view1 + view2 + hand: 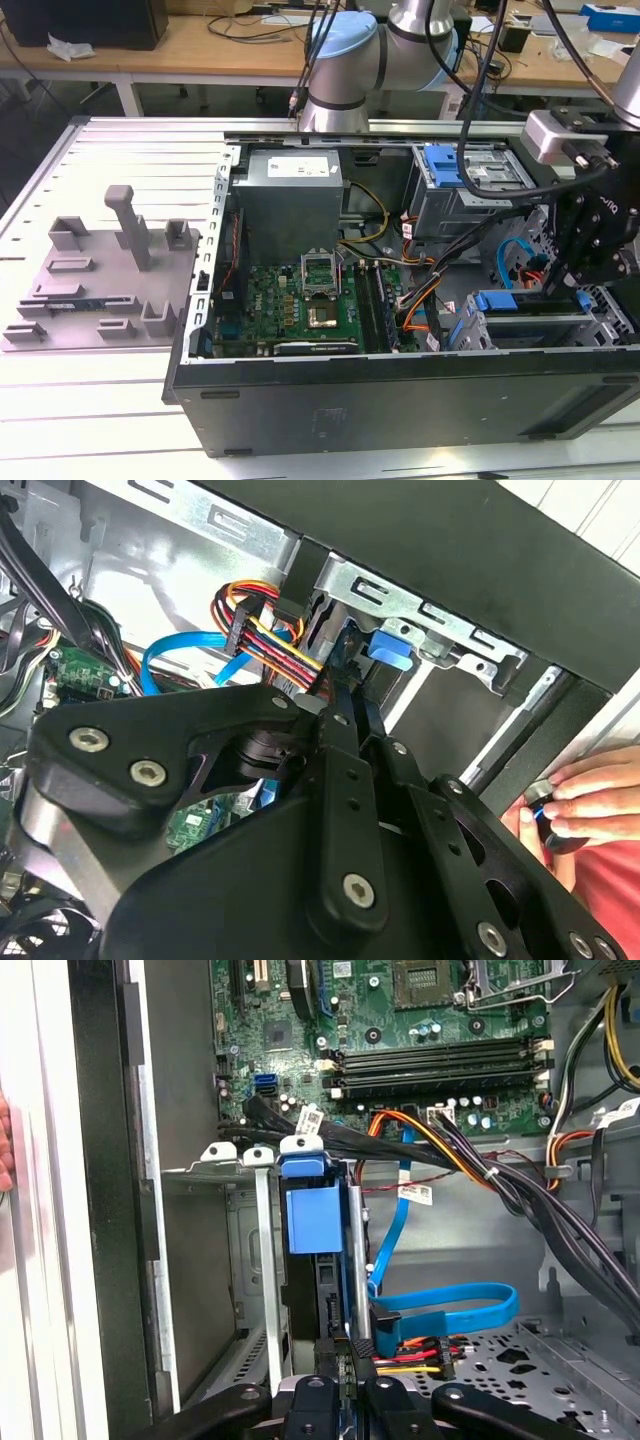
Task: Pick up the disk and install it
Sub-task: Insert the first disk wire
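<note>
The disk [312, 1218] stands on edge in the metal drive cage [232, 1155] at the case's front corner. It shows as a thin dark slab with a bright blue bracket. In the first wrist view my gripper [342, 1358] is shut on the disk's near edge, one black finger on each side. The second wrist view has the gripper [358, 725] reaching toward the blue bracket tab [388, 650] in the cage. In the exterior view the black gripper [572, 285] hangs over the cage at the exterior view's right, beside the blue bracket [498, 302].
Bundled power cables [470, 1160] and a blue data cable [450, 1310] run close beside the cage. The motherboard [300, 300] and grey power supply [290, 200] fill the case's left half in the exterior view. A person's hands are out past the case's outer wall. A grey fixture [100, 270] lies at the exterior view's left.
</note>
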Robot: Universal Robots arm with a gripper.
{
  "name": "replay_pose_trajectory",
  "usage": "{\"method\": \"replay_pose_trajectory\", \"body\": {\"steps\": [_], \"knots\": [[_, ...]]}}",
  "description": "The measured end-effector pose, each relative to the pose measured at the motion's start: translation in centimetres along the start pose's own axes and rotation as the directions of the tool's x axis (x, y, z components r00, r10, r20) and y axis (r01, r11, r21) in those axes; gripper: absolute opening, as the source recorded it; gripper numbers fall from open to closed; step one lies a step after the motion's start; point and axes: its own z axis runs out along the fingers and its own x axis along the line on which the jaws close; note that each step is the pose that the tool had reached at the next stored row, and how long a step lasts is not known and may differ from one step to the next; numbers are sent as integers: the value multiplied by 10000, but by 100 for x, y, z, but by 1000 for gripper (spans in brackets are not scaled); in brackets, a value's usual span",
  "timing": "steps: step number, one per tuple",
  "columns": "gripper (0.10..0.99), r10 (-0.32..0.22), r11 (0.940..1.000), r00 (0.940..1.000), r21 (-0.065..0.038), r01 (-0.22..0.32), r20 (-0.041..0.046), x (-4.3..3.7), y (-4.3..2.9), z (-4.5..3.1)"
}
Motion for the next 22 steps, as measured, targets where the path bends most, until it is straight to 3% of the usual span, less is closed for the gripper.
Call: {"method": "replay_pose_trajectory", "body": {"steps": [2,3,13,16,22], "knots": [[169,0,10000,10000,-1,0,5,0,0,8],[243,1,10000,10000,-16,-1,1,4,0,-47],[243,-1,10000,10000,-15,1,-47,53,-8,-593],[243,-2,10000,10000,-11,2,-89,49,-8,-617],[243,-4,10000,10000,-11,4,-90,49,-8,-617]]}}
